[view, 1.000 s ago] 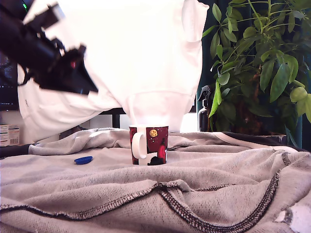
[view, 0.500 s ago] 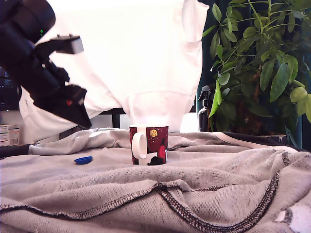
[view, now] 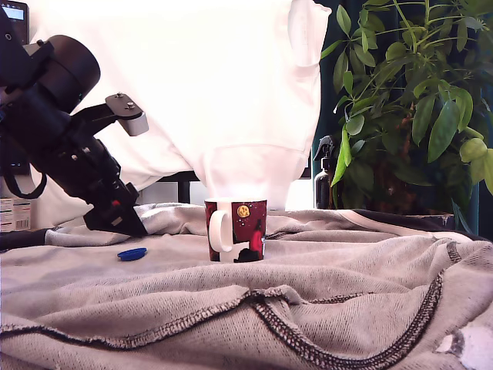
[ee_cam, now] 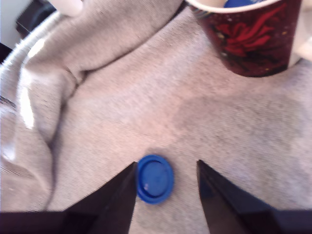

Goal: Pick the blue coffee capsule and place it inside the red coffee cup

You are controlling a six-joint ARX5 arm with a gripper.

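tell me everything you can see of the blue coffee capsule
The blue coffee capsule is a small bright-blue round pod, plastic by its look, showing a flat circular face with a raised rim. It lies on the grey cloth, apart from the red coffee cup, on the exterior view's left of it. The open gripper hovers over it, fingers either side, not touching.

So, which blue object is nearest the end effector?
The blue coffee capsule on the grey cloth, just below the open end effector; the other blue thing sits inside the red coffee cup.
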